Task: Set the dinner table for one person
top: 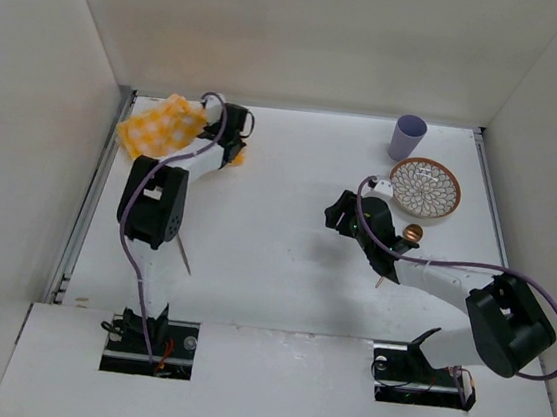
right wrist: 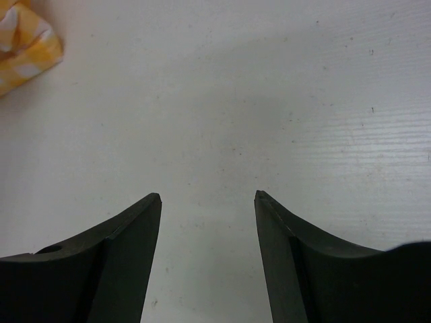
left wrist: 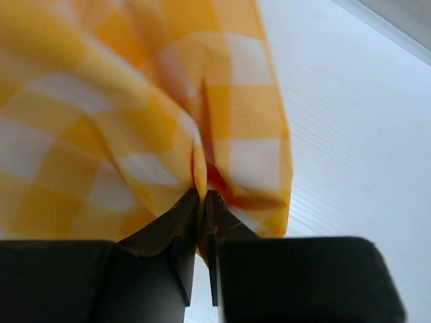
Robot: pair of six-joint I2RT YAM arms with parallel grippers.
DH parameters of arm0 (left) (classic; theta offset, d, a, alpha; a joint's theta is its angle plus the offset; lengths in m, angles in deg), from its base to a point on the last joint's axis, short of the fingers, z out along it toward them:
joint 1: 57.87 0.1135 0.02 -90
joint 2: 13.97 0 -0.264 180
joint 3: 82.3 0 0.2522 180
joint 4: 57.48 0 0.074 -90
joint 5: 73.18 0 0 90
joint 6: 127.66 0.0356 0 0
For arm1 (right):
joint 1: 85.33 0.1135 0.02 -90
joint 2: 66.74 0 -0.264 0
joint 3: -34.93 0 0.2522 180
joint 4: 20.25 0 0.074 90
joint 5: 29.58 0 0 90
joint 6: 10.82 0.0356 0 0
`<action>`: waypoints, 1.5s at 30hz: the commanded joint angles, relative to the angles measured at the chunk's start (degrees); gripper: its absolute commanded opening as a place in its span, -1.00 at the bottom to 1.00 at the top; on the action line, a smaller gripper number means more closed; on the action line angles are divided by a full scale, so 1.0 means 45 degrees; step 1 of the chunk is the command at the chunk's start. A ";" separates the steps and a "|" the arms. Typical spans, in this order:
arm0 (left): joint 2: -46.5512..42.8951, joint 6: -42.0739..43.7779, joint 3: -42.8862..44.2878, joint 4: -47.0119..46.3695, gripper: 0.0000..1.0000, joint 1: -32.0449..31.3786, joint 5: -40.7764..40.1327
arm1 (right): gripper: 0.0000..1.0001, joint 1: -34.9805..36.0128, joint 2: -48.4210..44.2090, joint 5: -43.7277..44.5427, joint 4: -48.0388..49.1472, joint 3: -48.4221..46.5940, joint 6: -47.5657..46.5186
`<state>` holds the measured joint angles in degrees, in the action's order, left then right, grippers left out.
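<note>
Left gripper (left wrist: 204, 197): pinched tight on a fold of checked cloth (left wrist: 135, 101), far-left corner of the dinner table (top: 272, 268). Right gripper (right wrist: 207, 198): mid-table, jaws wide. Cup (top: 408, 136) and plate (top: 425, 188) far right.

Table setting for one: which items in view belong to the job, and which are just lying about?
Belong to the job: dinner table; yellow checked cloth, pinched by the left gripper; patterned plate; purple cup; copper-headed utensil; thin stick, likely cutlery.

Lying about: nothing clear. The right gripper is open and empty over bare table.
</note>
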<state>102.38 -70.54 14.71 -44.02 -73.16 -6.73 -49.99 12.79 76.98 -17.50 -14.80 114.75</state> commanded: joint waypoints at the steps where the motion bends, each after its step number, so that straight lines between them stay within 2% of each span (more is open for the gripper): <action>1: -0.0134 0.0879 0.1032 -0.0675 -0.85 -0.2114 0.1228 | 0.27 -0.0049 -0.0250 0.0051 0.0237 -0.0348 -0.0112; 4: -0.0445 0.1252 0.0742 -0.1163 -0.85 -0.3327 0.1872 | 0.27 -0.0205 -0.0503 0.0149 0.0237 -0.0211 0.0005; 7: -0.1380 0.1642 -0.0776 -0.2021 -0.84 -0.4304 0.2304 | 0.27 -0.0302 -0.0991 0.0382 0.0315 0.0023 0.0122; 10: -0.2747 0.1625 -0.3218 -0.3018 -0.79 -0.5048 0.1565 | 0.27 -0.0400 -0.1557 0.0811 0.0334 0.0296 0.0336; 13: -0.4523 0.1117 -0.5874 -0.3644 -0.71 -0.5925 -0.0035 | 0.31 -0.0479 -0.2144 0.1144 0.0354 0.0531 0.0454; 17: -0.7139 0.0999 -0.9057 -0.5165 -0.17 -0.7759 -0.2749 | 0.41 -0.0576 -0.2224 0.1068 0.0452 0.0610 0.0532; 20: -0.8936 0.0922 -1.0194 -0.5170 0.07 -0.8369 -0.3670 | 0.46 -0.0518 -0.1698 0.0756 0.0452 0.0357 0.0455; 22: -1.0187 0.0552 -1.0567 -0.4509 0.22 -0.8273 -0.3868 | 0.47 -0.0518 -0.1347 0.0560 0.0452 0.0181 0.0396; 25: -1.1361 -0.0462 -1.0861 -0.3298 0.34 -0.7592 -0.3907 | 0.47 -0.0226 -0.0994 0.0403 0.0471 -0.0073 0.0163; 30: -1.1813 -0.2494 -1.1290 -0.2239 0.49 -0.5757 -0.2896 | 0.59 0.0243 -0.1012 -0.0551 0.1057 -0.0405 -0.0501; 33: -1.1833 -0.2907 -1.1563 -0.2919 0.57 -0.4819 -0.1820 | 0.67 0.0283 -0.0721 -0.1334 0.0688 -0.1204 -0.0913; 37: -1.1600 -0.3025 -1.1332 -0.3801 0.71 -0.3996 -0.0629 | 0.74 -0.0379 0.0021 -0.1491 0.0042 -0.2259 -0.0328; 45: -0.9609 -0.2732 -0.9496 -0.3080 0.79 -0.3800 0.0039 | 0.76 -0.1494 0.3671 -0.2429 -0.1384 -0.5462 0.0434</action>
<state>57.16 -82.70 -32.18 -57.85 -90.69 -8.42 -56.22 25.62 68.28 -20.80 -35.17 115.43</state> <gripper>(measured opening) 0.894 0.880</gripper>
